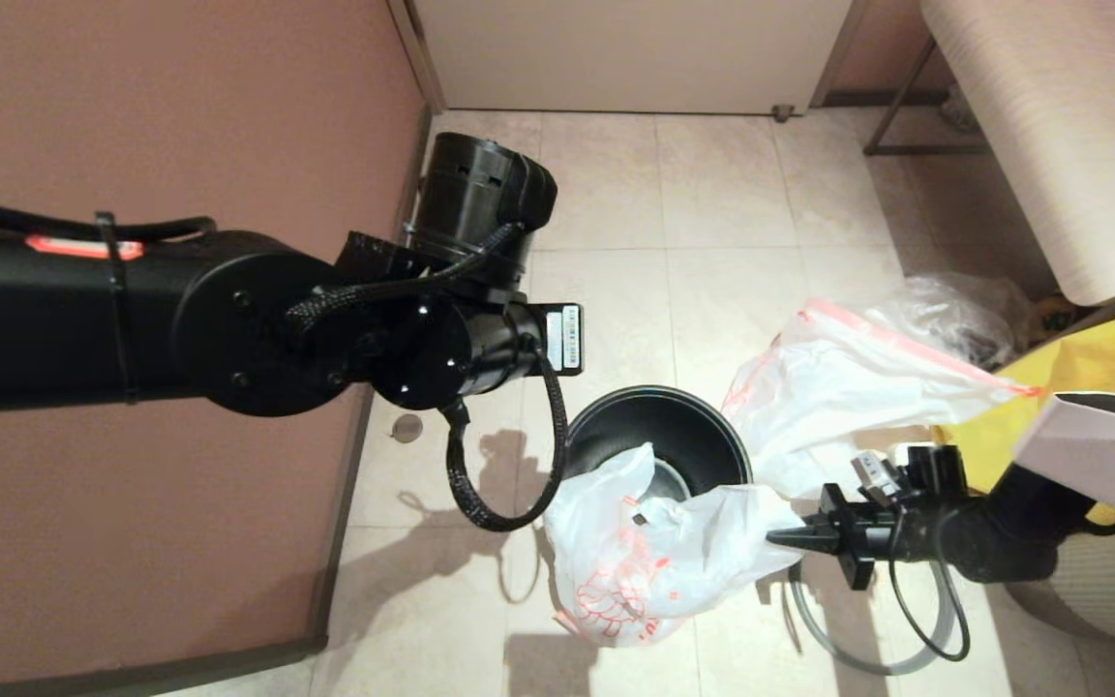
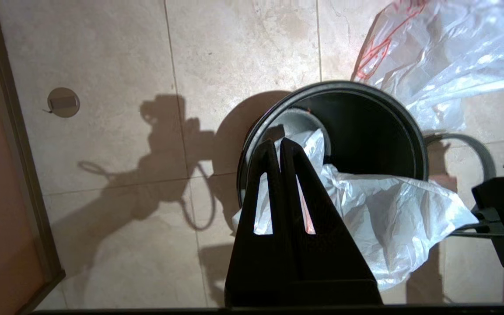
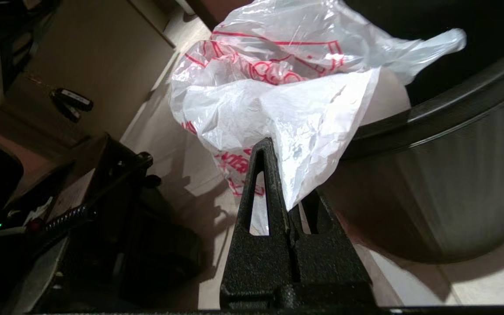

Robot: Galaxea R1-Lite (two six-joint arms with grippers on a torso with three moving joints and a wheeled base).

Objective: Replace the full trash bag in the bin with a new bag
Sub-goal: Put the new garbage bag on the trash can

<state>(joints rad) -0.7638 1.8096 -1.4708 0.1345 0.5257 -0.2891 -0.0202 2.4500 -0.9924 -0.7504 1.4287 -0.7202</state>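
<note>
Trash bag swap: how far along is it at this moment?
Done: the full trash bag lies on the floor beside the bin. In hand: the new bag drapes over the bin's rim, only the right gripper shut on it. Left: spreading it open, lining the bin, refitting the grey ring.

The bin (image 1: 659,426) stands on the floor, with the wall to its left. The new bag (image 1: 649,552) drapes over the bin's near rim, partly inside and mostly outside. The full trash bag (image 1: 838,387) lies just right of the bin (touching it, as far as I can tell). The grey ring (image 1: 848,644) lies on the floor, right of the new bag.
</note>
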